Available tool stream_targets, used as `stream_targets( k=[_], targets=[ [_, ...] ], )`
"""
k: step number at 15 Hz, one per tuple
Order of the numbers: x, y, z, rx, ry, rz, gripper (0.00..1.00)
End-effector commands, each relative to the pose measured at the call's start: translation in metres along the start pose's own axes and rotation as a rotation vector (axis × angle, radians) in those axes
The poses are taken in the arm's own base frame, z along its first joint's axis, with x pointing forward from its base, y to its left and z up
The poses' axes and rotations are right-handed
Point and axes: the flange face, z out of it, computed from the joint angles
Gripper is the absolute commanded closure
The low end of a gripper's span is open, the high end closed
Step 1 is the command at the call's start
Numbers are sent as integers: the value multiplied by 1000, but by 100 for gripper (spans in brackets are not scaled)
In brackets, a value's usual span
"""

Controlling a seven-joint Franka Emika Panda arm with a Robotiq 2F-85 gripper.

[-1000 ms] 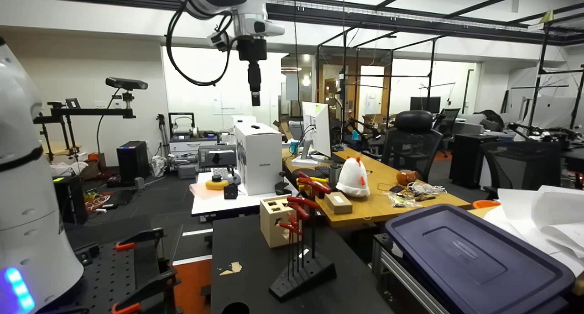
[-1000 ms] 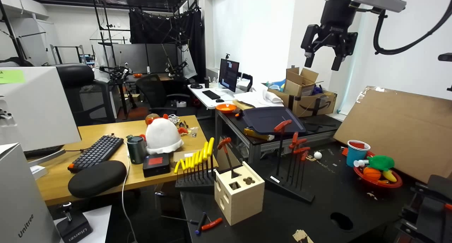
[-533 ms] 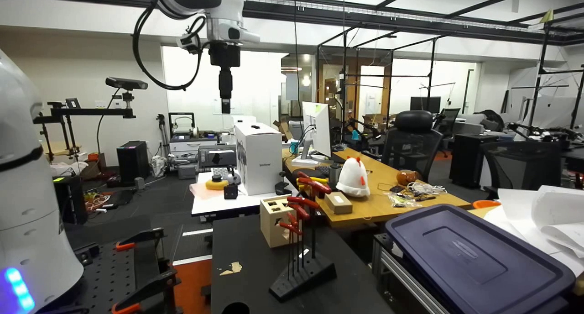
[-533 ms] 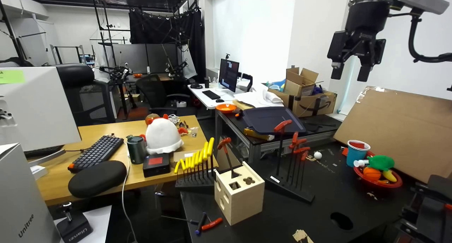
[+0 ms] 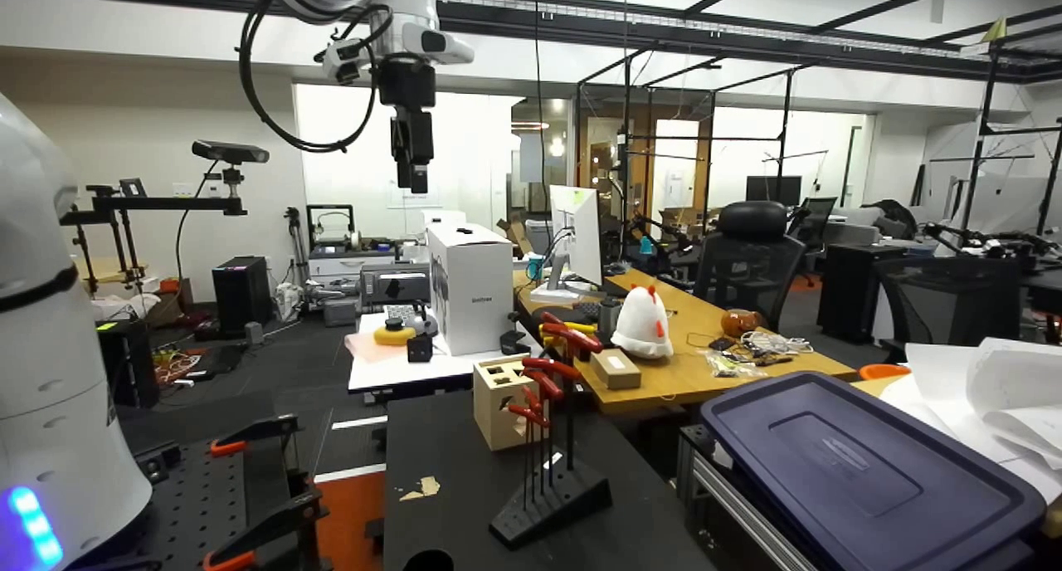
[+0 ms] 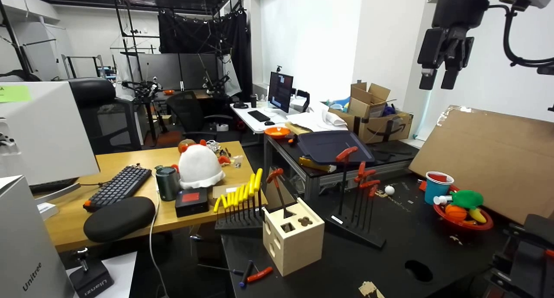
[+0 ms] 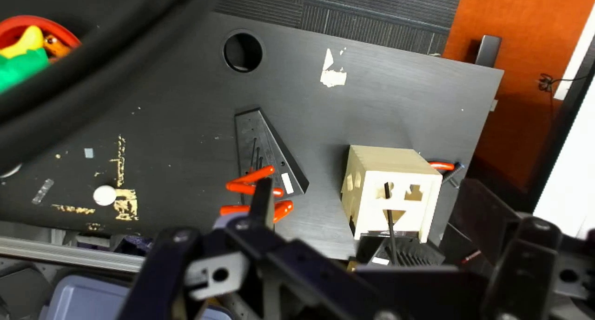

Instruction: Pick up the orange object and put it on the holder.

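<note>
The pale wooden block stands on the black table with shaped openings in its faces. An orange-handled T-key [image 6: 275, 174] leans in its top; in the wrist view its shaft [image 7: 391, 229] passes into the triangular opening. Beside the block lies a loose orange handle [image 6: 259, 275]. Several orange-red-handled keys [image 6: 346, 154] stand upright in a flat black stand [image 6: 359, 233], the holder. Which orange thing the task means I cannot tell. High above the table, apart from everything, my gripper [image 6: 438, 79] hangs open; nothing sits between its fingers [image 7: 265, 201].
A second black stand with yellow-handled keys [image 6: 251, 187] is close behind the block. A teal cup [image 6: 436, 192] and a red bowl [image 6: 474, 228] of toys occupy the table's far end. A dark blue lid [image 5: 871, 471] rests on the neighbouring table.
The arm has drawn back toward its base, sinking a little and then rising slightly. My gripper has turned about its own axis, still open. Objects on the table have not moved.
</note>
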Motion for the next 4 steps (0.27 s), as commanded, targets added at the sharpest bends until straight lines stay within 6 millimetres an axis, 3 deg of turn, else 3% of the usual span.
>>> stream_targets(
  k=[1,4],
  targets=[
    [3,4,-1,1,9,9,0],
    [5,6,2,0,5,15,0]
  ],
)
